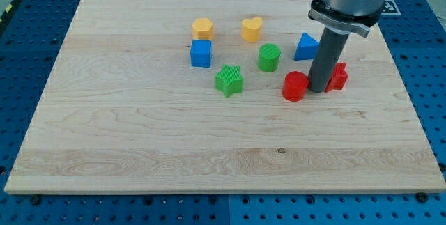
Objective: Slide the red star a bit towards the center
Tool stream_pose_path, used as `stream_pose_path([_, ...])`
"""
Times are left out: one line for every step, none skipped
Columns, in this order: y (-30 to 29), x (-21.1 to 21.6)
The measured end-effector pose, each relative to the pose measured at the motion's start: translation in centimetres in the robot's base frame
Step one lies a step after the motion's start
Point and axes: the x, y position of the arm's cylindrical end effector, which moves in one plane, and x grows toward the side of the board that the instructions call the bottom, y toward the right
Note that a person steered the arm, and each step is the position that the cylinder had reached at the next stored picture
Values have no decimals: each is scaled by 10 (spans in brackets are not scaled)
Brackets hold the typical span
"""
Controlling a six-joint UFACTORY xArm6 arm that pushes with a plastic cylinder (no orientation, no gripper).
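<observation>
Overall, a pale wooden board (139, 134) with visible grain is seen lying on a blue perforated table (428, 79). Left to right, the blocks are noted as ridged plastic pieces. A blue cube (201, 53) is set just below a yellow block (202, 28) of rounded, many-sided form. A green star (228, 80) lies below and to the view's right of the cube. A yellow heart (251, 28) is found near the view's top, and a green cylinder (269, 57) below it. A red cylinder (295, 86) stands just at the rod's left side, apparently touching it. A blue triangle (305, 47) is partly covered by the dark rod. My tip (319, 90) is planted between the red cylinder and the red star (339, 76). The star is partly hidden behind the rod, at the view's right of the cluster. No fingers are carried by the rod, and nothing is held. Whether star and rod touch cannot be told.
</observation>
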Motion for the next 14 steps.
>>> stream_pose_path([-18, 0])
stream_pose_path([-40, 0])
stream_pose_path([-45, 0])
stream_pose_path([-31, 4])
stream_pose_path([-7, 19])
stream_pose_path([23, 34])
stream_pose_path([62, 44])
stream_pose_path([86, 35])
stream_pose_path([88, 14])
stream_pose_path([82, 4])
stream_pose_path([78, 2])
stream_pose_path([78, -3])
stream_pose_path([78, -10])
stream_pose_path([74, -12])
